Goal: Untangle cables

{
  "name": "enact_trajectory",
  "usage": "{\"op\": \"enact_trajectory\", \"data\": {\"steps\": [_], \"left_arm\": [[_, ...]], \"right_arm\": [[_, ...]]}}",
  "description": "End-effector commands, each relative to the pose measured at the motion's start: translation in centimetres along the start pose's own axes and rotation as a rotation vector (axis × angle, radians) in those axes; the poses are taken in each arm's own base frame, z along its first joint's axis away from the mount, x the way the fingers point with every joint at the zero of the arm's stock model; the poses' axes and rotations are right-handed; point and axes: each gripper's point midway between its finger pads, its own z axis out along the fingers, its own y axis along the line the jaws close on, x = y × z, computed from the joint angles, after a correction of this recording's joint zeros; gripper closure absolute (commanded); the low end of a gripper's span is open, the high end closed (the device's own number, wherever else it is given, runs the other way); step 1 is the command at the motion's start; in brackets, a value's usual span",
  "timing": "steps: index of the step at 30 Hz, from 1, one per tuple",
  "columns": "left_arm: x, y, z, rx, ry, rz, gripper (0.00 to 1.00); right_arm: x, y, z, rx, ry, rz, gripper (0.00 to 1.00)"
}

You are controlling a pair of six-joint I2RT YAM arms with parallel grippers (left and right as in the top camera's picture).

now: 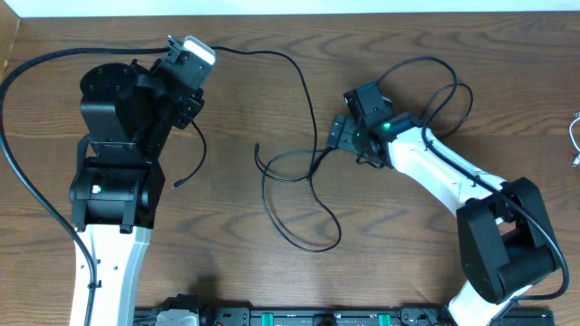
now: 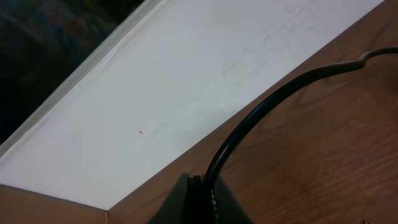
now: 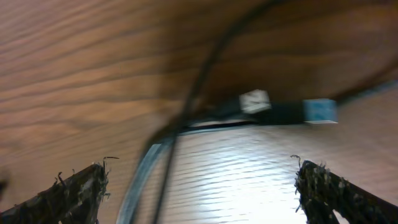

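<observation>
A thin black cable (image 1: 303,86) runs from my left gripper (image 1: 205,54) along the table's far side, then down into a loose tangle of black loops (image 1: 304,204) at mid-table. In the left wrist view the jaws (image 2: 202,193) are shut on this cable (image 2: 261,118). A short black strand with a plug end (image 1: 178,184) hangs by the left arm. My right gripper (image 1: 333,138) is open at the tangle's right edge. In the right wrist view, blurred black strands (image 3: 165,155) pass between its fingers (image 3: 205,193), with a small plug (image 3: 286,112) beyond. A white cable (image 1: 575,136) shows at the far right edge.
The right arm's own thicker black wire loops (image 1: 444,95) behind its wrist. The left arm's thick wire (image 1: 18,172) curves along the left side. A white wall or board (image 2: 186,81) borders the table's far edge. A rack of equipment (image 1: 299,317) lines the near edge.
</observation>
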Motion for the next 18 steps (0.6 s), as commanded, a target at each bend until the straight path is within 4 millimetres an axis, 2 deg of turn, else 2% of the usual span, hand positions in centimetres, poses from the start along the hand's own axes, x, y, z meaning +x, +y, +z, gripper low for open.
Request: {"op": "enact_trajectory", "data": {"steps": [1, 5, 7, 9, 11, 18], "left_arm": [[-0.3, 0.3, -0.3, -0.005, -0.011, -0.020, 0.93], [-0.3, 0.3, -0.3, -0.005, -0.011, -0.020, 0.93], [-0.3, 0.2, -0.3, -0.004, -0.010, -0.021, 0.92], [-0.3, 0.2, -0.3, -0.004, -0.010, -0.020, 0.92], [-0.3, 0.2, -0.3, -0.004, -0.010, -0.021, 0.93], [-0.3, 0.2, -0.3, -0.004, -0.010, -0.020, 0.93]], "right_arm": [[-0.3, -1.9, 0.4, 0.069, -0.045, 0.119, 0.07], [0.3, -2.5, 0.7, 0.085, -0.040, 0.192, 0.22], [0.0, -3.0, 0.7, 0.106, -0.061, 0.211, 0.46], [-0.5, -3.6, 0.7, 0.134, -0.095, 0.211, 0.60], [-1.1, -4.4, 0.5, 0.173, -0.134, 0.210, 0.63], [-2.8, -8.3, -0.2, 0.310, -0.208, 0.238, 0.63]]}}
